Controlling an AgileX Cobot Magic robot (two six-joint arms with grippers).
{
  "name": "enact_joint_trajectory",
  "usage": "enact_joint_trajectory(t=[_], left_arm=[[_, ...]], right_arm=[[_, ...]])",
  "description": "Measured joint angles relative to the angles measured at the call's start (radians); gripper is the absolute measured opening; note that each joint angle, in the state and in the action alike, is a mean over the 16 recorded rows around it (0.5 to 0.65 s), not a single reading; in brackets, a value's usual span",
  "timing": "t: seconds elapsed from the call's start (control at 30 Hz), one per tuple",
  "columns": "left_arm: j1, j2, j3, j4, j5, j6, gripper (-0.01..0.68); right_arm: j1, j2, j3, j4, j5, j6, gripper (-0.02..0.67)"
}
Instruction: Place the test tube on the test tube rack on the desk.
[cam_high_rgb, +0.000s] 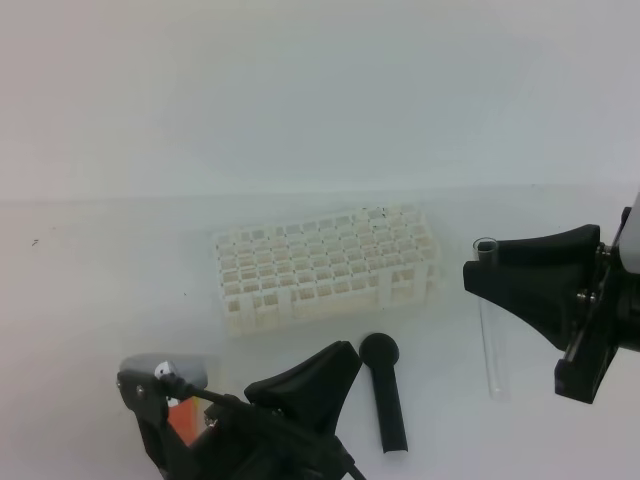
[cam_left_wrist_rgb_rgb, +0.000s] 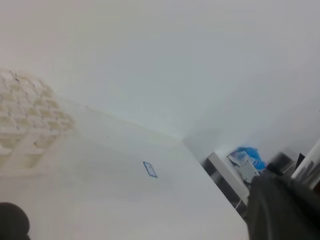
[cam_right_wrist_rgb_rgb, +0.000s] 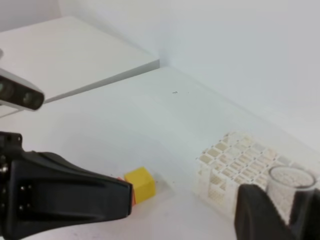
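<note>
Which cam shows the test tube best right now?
Exterior high: the test tube shows full length, hanging upright from the right gripper, right of the test tube rack. Right wrist catches only its rimmed mouth between the fingers. Left wrist doesn't show it.

From my left wrist camera I see the desk (cam_left_wrist_rgb_rgb: 130, 200) stretching away, blurred. The test tube rack (cam_left_wrist_rgb_rgb: 27, 125) sits at the left edge, partly cut off. A dark rounded shape (cam_left_wrist_rgb_rgb: 12, 222) pokes in at the bottom left corner. A small blue-outlined mark (cam_left_wrist_rgb_rgb: 150, 169) lies mid-desk. Beyond the desk edge sits something blue (cam_left_wrist_rgb_rgb: 247, 157).
</note>
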Motion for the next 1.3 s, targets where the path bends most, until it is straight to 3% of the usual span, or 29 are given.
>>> enact_joint_trajectory(t=[0.3, 0.47, 0.67, 1.03, 1.17, 1.3], left_arm=[[0.012, -0.155, 0.012, 0.004, 0.139, 0.001, -0.001], [0.078, -0.302, 0.019, 0.050, 0.276, 0.001, -0.001], [0.248, -0.490, 0.021, 0.122, 0.424, 0.004, -0.001], [0.674, -0.814, 0.021, 0.170, 0.508, 0.009, -0.001], [0.776, -0.923, 0.021, 0.163, 0.511, 0.009, -0.001], [0.833, -1.015, 0.022, 0.160, 0.508, 0.010, -0.001]], right_arm=[[0.000, 0.000, 0.000, 0.001, 0.001, -0.025, 0.127], [0.000, 0.000, 0.000, 0.002, 0.002, -0.035, 0.127], [0.000, 0.000, 0.000, 0.002, 0.002, -0.041, 0.127], [0.000, 0.000, 0.000, 0.002, 0.002, -0.045, 0.127], [0.000, 0.000, 0.000, 0.002, 0.002, -0.045, 0.127], [0.000, 0.004, 0.000, 0.002, 0.002, -0.045, 0.127]])
